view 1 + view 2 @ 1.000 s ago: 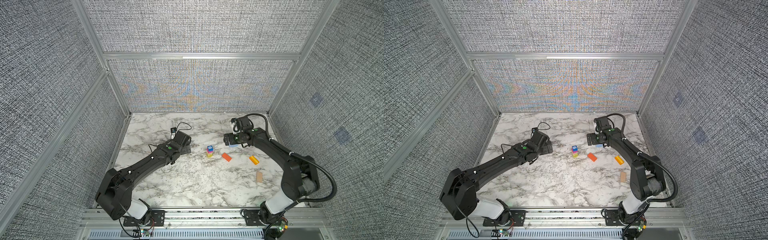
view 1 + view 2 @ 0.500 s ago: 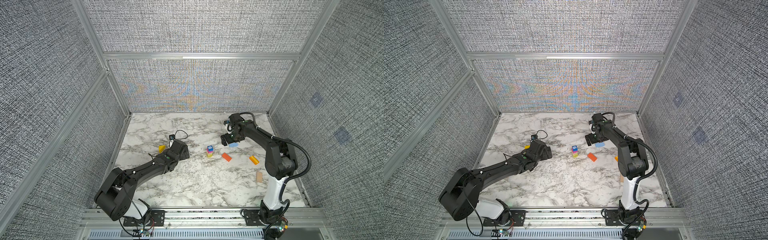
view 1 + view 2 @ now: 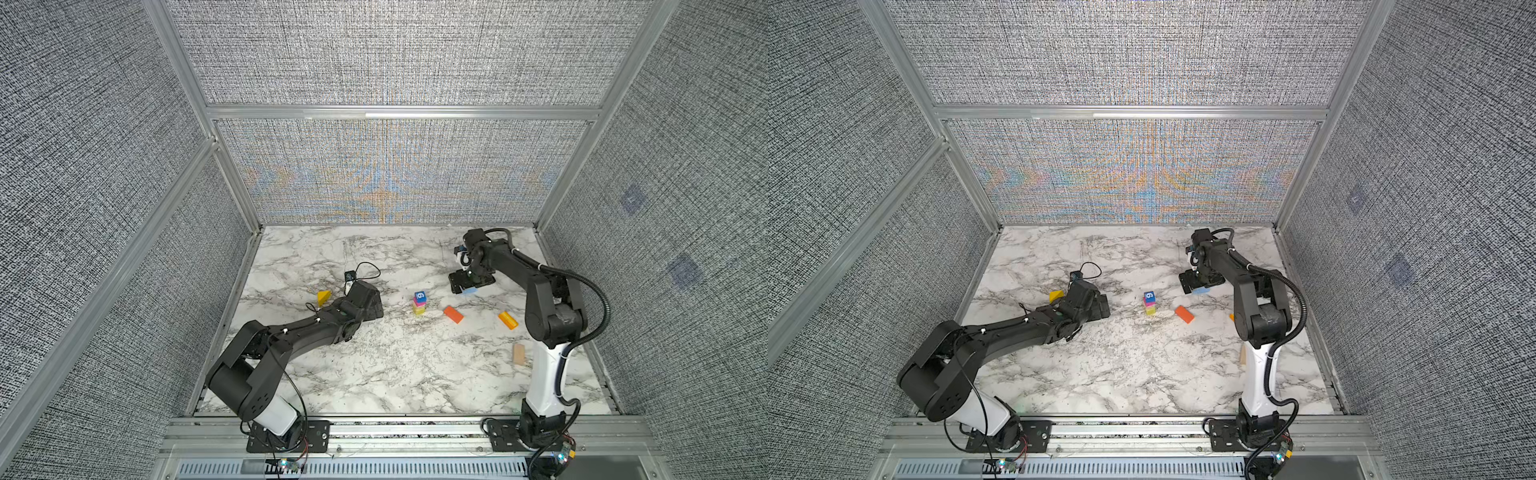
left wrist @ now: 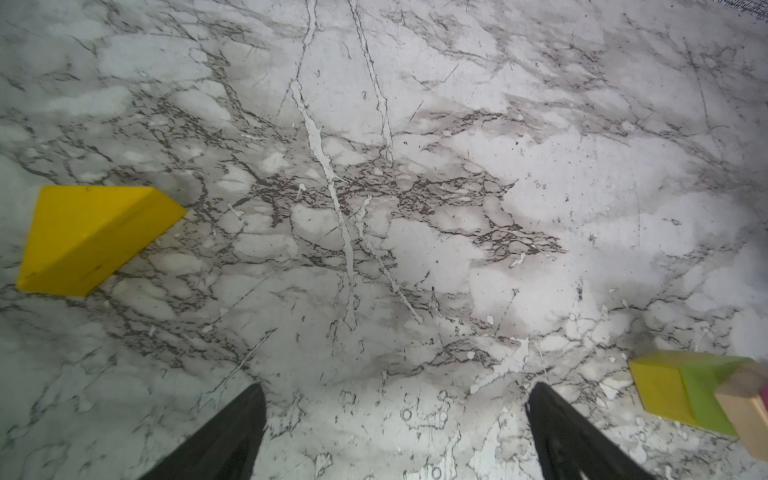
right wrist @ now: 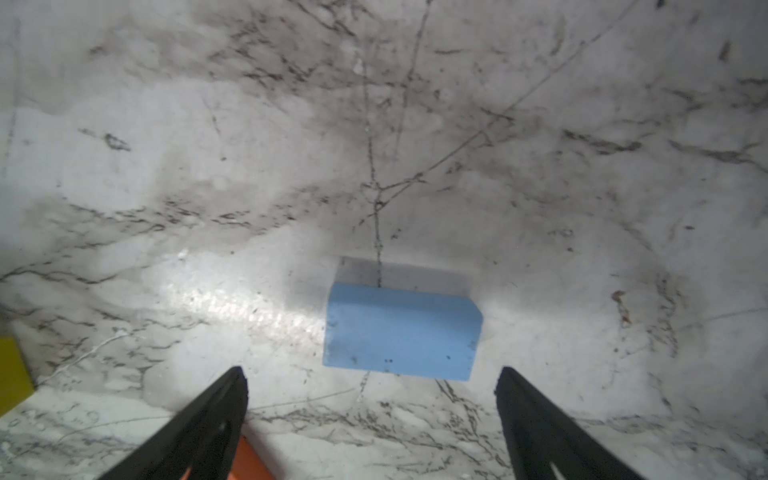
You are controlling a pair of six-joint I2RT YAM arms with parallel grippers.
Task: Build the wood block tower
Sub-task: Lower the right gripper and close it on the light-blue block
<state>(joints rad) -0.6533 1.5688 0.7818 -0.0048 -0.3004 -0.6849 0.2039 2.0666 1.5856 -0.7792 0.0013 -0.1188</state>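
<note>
The tower (image 3: 419, 303) (image 3: 1149, 303) is a short stack at mid-table: yellow-lime base (image 4: 681, 390), magenta, and a blue "6" cube (image 3: 420, 296) on top. A blue slab (image 3: 468, 291) (image 5: 401, 332) lies flat just ahead of my right gripper (image 5: 370, 374) (image 3: 463, 286), which is open and low over it, fingers apart from it. My left gripper (image 4: 397, 390) (image 3: 374, 307) is open over bare marble between the tower and a yellow wedge (image 3: 324, 297) (image 4: 91, 239). An orange slab (image 3: 453, 314) (image 3: 1184, 314) lies right of the tower.
A yellow-orange block (image 3: 508, 320) and a plain plank (image 3: 518, 354) lie near the right arm's upright link (image 3: 548, 316). A small black device with a looped cable (image 3: 350, 275) sits behind the left gripper. Aluminium-framed walls close in the marble table (image 3: 395, 374) on three sides.
The left gripper came down lower over the marble. The right arm folded upright and its gripper dropped lower over the blue slab.
</note>
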